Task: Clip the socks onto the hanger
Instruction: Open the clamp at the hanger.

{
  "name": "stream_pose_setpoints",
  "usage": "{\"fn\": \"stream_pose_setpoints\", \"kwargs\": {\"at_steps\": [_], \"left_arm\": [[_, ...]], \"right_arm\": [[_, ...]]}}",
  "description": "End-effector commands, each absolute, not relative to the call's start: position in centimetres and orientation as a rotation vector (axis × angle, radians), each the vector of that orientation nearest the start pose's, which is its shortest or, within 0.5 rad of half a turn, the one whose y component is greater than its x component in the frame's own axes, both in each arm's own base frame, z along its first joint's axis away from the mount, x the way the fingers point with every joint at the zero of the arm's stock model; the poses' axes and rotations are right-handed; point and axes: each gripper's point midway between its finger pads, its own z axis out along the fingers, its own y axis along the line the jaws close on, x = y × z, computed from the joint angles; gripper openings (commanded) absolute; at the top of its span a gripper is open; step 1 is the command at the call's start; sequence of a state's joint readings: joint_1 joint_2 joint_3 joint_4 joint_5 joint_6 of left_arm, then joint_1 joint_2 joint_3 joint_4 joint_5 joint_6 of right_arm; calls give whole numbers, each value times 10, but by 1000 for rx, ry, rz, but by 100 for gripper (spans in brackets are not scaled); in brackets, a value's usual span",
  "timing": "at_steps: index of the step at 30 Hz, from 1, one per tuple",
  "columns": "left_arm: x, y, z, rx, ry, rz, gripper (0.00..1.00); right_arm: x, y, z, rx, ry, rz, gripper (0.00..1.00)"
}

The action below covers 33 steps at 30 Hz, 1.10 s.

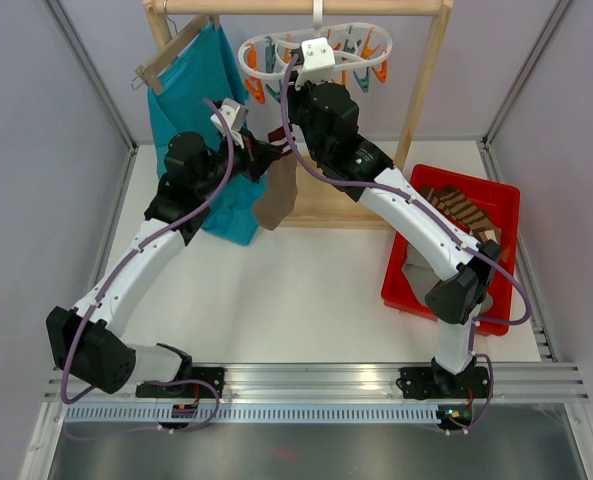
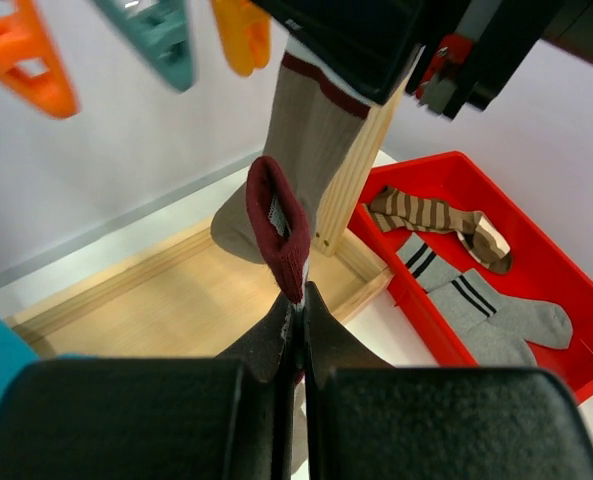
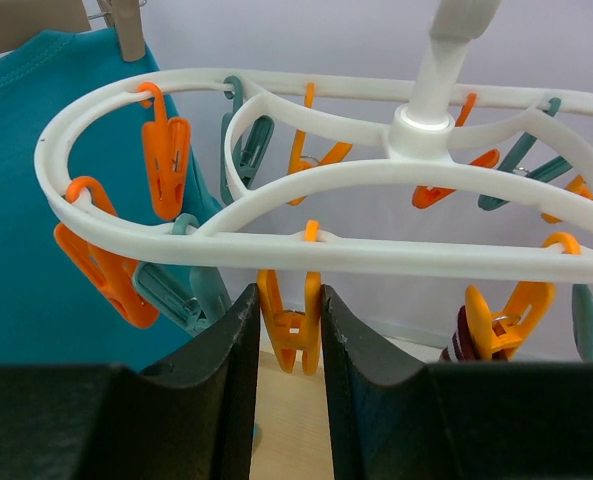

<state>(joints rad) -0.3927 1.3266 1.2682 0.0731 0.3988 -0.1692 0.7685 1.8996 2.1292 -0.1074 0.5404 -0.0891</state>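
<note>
Quick look: L gripper (image 2: 298, 300) is pinched tight on a sock (image 2: 311, 140). Its fingers are together on the dark red cuff (image 2: 276, 215), no gap showing. In the top cam the sock hangs limp off it, approx 12 o'clock from table centre, just below the hanger and in front of the wooden rack (image 1: 428, 80). Sock body is taupe w/ a dark red stripe.

R gripper (image 3: 288, 295) is up at the hanger (image 3: 376, 255), the white looped ring hanging from the rack's top bar at 12 o'clock. Its fingers sit either side of an orange clip (image 3: 291, 330) on the ring's near edge. Both look pressed against the clip's sides, so I'd call it clamped on that clip. Can't tell if the clip's mouth is spread, its lower end is hidden behind the gripper body. More orange + teal clips dangle all round the ring.

Other socks (image 2: 506, 315) are in the red bin (image 1: 394, 275) at 3 o'clock: one brown-striped, a couple grey w/ dark stripes, lying flat.

Teal shirt (image 1: 196, 90) hangs on a wooden hanger (image 1: 171, 55) at 11 o'clock. L arm crosses in front of it in the top cam, can't tell if they touch.
</note>
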Motion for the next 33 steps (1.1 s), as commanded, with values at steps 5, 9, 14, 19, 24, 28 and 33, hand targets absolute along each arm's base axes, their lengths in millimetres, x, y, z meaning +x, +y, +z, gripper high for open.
{"fn": "stream_pose_setpoints", "kwargs": {"at_steps": [5, 9, 14, 19, 24, 28, 33], "left_arm": [[389, -255, 394, 512, 1474, -667, 2], [399, -258, 390, 476, 1471, -538, 2], [410, -258, 392, 445, 1424, -402, 2], [414, -253, 399, 391, 1360, -311, 2], [419, -255, 399, 387, 1329, -289, 2], [419, -256, 397, 390, 1312, -285, 2], [419, -259, 396, 409, 1311, -290, 2]], "right_arm": [[451, 310, 489, -116, 1441, 210, 0], [449, 308, 489, -112, 1451, 215, 0], [448, 310, 487, -115, 1461, 220, 0], [448, 308, 485, -115, 1470, 210, 0], [447, 308, 487, -107, 1474, 211, 0], [447, 308, 486, -110, 1476, 214, 0], [448, 307, 487, -105, 1477, 209, 0]]}}
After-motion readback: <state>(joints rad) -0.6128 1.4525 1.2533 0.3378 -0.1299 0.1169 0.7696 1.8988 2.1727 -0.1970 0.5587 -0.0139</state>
